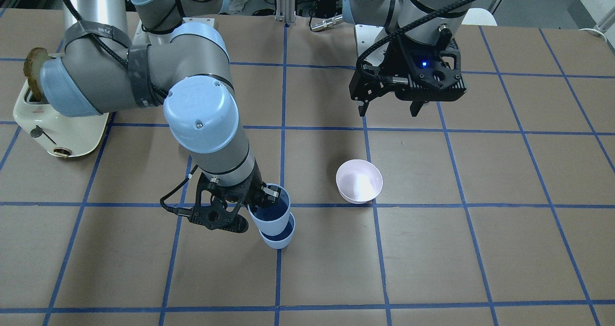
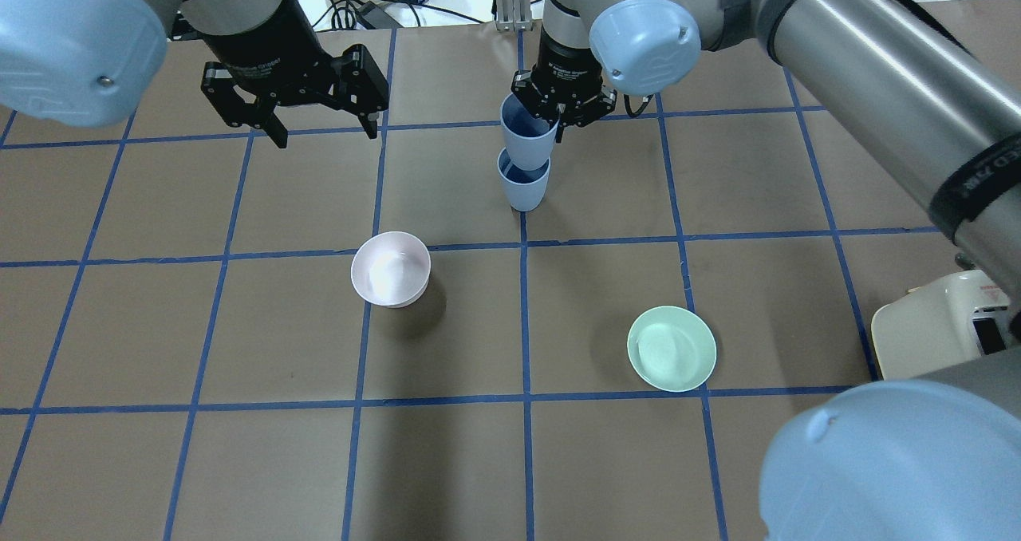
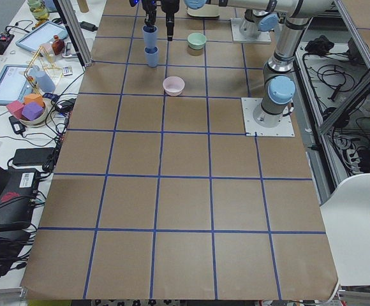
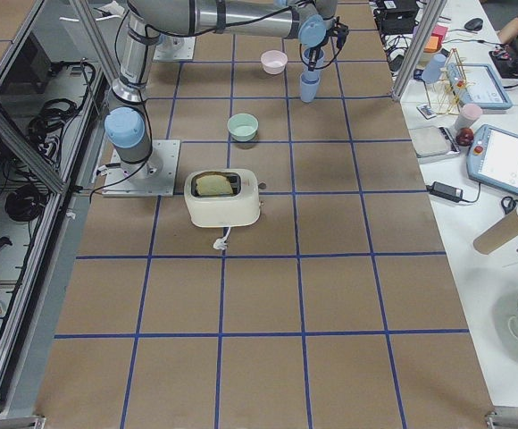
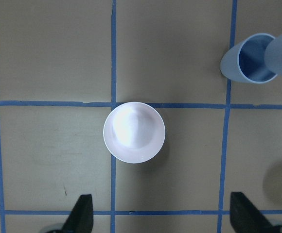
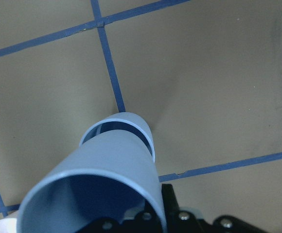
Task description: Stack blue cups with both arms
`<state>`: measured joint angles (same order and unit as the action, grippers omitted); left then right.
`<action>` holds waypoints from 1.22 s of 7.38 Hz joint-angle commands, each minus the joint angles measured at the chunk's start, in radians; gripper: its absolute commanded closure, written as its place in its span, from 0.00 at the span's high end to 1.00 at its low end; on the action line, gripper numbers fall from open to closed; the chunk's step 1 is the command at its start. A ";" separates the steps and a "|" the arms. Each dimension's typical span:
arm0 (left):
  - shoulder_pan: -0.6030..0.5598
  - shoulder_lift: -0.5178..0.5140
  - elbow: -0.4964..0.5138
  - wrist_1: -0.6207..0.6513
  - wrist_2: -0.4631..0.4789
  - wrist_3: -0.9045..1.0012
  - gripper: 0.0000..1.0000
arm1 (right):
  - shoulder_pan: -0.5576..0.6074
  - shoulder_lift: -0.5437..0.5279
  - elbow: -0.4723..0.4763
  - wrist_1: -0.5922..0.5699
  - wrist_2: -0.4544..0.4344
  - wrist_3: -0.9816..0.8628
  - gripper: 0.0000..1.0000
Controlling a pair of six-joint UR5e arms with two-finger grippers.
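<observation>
My right gripper (image 2: pixel 562 116) is shut on the rim of a pale blue cup (image 2: pixel 526 136), one finger inside and one outside. It holds the cup tilted, with its base at the mouth of the second blue cup (image 2: pixel 524 186), which stands upright on the table. I cannot tell whether the base is inside. The front view shows the held cup (image 1: pixel 271 215) over the standing cup (image 1: pixel 281 239). The right wrist view shows the held cup (image 6: pixel 102 184) over the standing cup's rim (image 6: pixel 131 121). My left gripper (image 2: pixel 325 134) is open and empty, above the table to the left of the cups.
A pale pink bowl (image 2: pixel 391 268) sits near the table's middle, under the left wrist camera (image 5: pixel 134 132). A mint-green bowl (image 2: pixel 672 348) sits nearer the robot on the right. A cream toaster (image 1: pixel 57 124) with toast stands by the right arm.
</observation>
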<state>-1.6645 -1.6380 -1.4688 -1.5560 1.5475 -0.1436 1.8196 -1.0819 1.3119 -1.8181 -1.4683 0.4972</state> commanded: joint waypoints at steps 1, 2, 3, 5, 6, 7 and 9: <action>0.005 0.015 0.001 -0.012 0.003 0.004 1.00 | 0.010 0.020 0.001 -0.012 -0.001 0.024 0.00; 0.006 0.021 -0.008 -0.012 0.003 0.006 1.00 | 0.010 0.025 0.006 -0.012 0.002 0.018 0.00; 0.005 0.023 -0.011 -0.012 0.005 0.006 1.00 | 0.010 0.037 0.006 -0.010 0.002 0.012 0.00; 0.005 0.023 -0.010 -0.012 0.005 0.004 1.00 | 0.010 0.065 -0.002 -0.017 0.003 0.006 0.99; 0.003 0.023 -0.010 -0.012 0.003 0.006 1.00 | 0.003 0.057 -0.011 -0.018 0.005 -0.003 1.00; 0.003 0.023 -0.012 -0.013 0.003 0.004 1.00 | -0.009 0.034 -0.057 0.017 -0.009 -0.078 1.00; 0.003 0.021 -0.012 -0.012 0.002 -0.002 1.00 | -0.109 -0.045 -0.120 0.207 -0.088 -0.364 1.00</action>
<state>-1.6607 -1.6162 -1.4800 -1.5687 1.5505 -0.1416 1.7720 -1.0757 1.2192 -1.7025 -1.5037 0.3035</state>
